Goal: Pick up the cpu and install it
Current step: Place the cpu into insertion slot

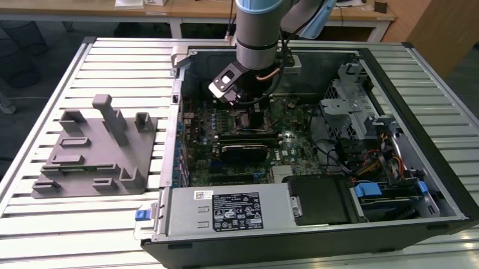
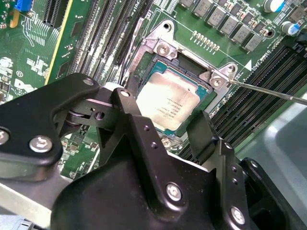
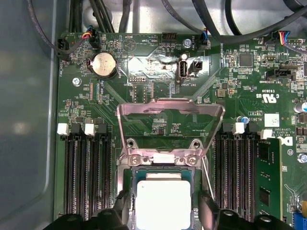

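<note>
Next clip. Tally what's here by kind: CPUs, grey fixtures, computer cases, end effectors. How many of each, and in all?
cpu: 1
grey fixture: 1
computer case: 1
end effector: 1
Total: 4

Your arm (image 1: 258, 39) is a silver-grey tube with a pale blue joint cap (image 1: 254, 5). At its wrist you see a black-and-silver box (image 1: 226, 83) and looped black cables (image 1: 277, 84). Your gripper (image 2: 163, 120) is matte black, with jointed links fastened by bright silver screws (image 2: 173, 191).
</note>
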`<state>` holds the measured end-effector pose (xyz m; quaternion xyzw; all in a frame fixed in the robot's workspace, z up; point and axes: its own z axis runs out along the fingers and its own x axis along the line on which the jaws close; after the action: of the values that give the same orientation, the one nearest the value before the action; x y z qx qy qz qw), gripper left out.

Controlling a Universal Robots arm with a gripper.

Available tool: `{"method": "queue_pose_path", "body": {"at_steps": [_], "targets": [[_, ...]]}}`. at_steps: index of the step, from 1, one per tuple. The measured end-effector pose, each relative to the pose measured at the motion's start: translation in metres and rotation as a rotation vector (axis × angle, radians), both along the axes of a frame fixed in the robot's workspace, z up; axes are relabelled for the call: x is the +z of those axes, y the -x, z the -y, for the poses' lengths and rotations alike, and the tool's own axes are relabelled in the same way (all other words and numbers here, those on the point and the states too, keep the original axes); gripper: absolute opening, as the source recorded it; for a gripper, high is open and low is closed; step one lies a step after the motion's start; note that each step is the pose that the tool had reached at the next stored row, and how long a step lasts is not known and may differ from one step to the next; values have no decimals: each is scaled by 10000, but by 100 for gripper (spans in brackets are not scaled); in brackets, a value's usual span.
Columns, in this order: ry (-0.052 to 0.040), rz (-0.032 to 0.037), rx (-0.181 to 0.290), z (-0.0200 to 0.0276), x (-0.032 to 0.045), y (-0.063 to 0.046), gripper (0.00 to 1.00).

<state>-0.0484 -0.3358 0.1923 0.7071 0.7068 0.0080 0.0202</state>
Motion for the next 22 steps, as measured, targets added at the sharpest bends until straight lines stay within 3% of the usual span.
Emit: {"method": "queue_pose_path", "body": {"at_steps": [14, 16, 20, 22], "targets": [[0, 0, 0, 0, 69, 0, 66], [0, 0, 0, 0, 87, 1, 53], [0, -2, 0, 0, 134, 1, 42], [0, -6, -1, 0, 160, 1, 30]]}}
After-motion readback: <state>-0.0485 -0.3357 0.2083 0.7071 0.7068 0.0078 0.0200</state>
